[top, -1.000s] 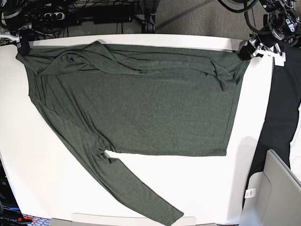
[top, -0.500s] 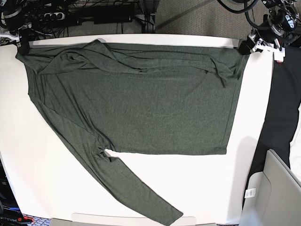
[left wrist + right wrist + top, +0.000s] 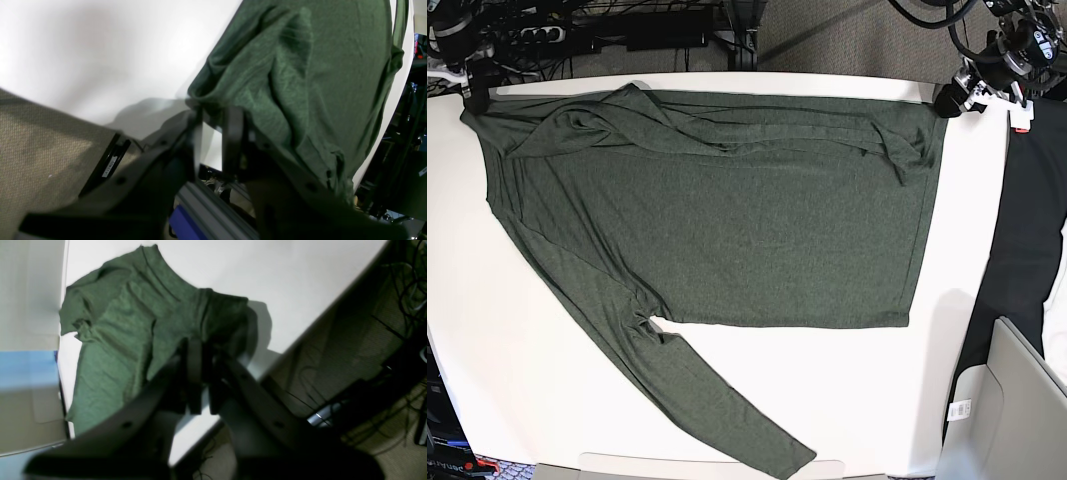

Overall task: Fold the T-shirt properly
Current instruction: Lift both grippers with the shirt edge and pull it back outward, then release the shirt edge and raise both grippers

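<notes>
The T-shirt [image 3: 727, 220], dark olive green with long sleeves, lies spread across the white table [image 3: 507, 380]. One sleeve [image 3: 727, 420] runs toward the front edge, and loose folds bunch along the far edge. My left gripper [image 3: 947, 100] sits at the shirt's far right corner. In the left wrist view its jaws [image 3: 213, 115] stand open with the table showing between them, and the T-shirt [image 3: 300, 83] corner bunches just at the tips. My right gripper [image 3: 474, 93] is at the far left corner. In its wrist view a narrow slit shows between the jaws [image 3: 204, 346], with the T-shirt [image 3: 126, 323] at the tips.
A black cloth [image 3: 1027, 250] hangs along the table's right side. A grey box [image 3: 1017, 400] stands at the bottom right, with a white tag [image 3: 960, 408] beside it. Cables and a power strip [image 3: 627, 30] lie on the floor behind the far edge.
My left gripper has parted its jaws at the shirt's far right corner and shifted slightly toward the far edge. The right corner fabric has settled flatter on the table.
</notes>
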`<state>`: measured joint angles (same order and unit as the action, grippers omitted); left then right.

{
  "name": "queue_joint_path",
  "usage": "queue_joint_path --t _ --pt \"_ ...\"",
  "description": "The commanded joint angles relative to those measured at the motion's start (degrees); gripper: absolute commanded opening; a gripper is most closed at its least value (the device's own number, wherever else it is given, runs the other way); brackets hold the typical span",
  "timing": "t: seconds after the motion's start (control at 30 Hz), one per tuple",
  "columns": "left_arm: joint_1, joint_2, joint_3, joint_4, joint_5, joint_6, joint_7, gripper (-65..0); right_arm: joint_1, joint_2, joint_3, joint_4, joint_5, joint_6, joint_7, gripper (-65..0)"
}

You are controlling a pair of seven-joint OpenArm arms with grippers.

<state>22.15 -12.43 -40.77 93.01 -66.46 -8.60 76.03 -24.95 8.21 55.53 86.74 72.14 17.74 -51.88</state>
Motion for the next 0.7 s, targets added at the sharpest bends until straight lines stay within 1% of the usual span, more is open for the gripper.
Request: queue_joint_path --t 0.0,0.1,0.13,0.17,0.23,0.37,0.5,0.67 --pt "1.19 -0.98 -0.41 0.92 -2.07 0.91 0.5 -52.1 -0.59 0.98 0.6 1.04 1.22 -0.11 0.58 -52.4" --pt "1.89 -0.98 -0.5 0.92 -2.07 0.91 0.41 -51.5 -1.73 0.98 0.6 1.13 1.49 -0.11 0.4 -40.4" --pt "1.98 -0.98 -0.5 0.92 -2.07 0.91 0.41 -51.5 -1.91 0.98 0.6 1.48 1.49 -0.11 0.4 -37.4" --pt "2.07 -0.98 -0.5 0.92 -2.07 0.91 0.41 -51.5 -2.17 0.98 0.6 1.92 1.49 -0.11 0.4 -35.6" --pt "2.77 -0.98 -1.29 1.01 -2.07 0.82 0.32 -51.5 -2.43 0.72 0.6 3.06 1.49 -0.11 0.4 -36.1" --pt "2.68 -0.98 -4.81 4.17 -2.16 0.73 0.32 -51.5 -4.11 0.63 0.6 5.0 1.66 -0.11 0.4 -39.7" --pt "2.33 -0.98 -6.39 9.1 -2.16 0.73 0.67 -51.5 -5.78 0.72 0.6 7.46 4.3 -0.11 0.4 -40.2" --pt "-2.77 -0.98 -5.78 12.26 -2.16 0.73 1.38 -51.5 -8.68 0.89 1.31 14.05 4.83 -0.02 0.4 -40.2"
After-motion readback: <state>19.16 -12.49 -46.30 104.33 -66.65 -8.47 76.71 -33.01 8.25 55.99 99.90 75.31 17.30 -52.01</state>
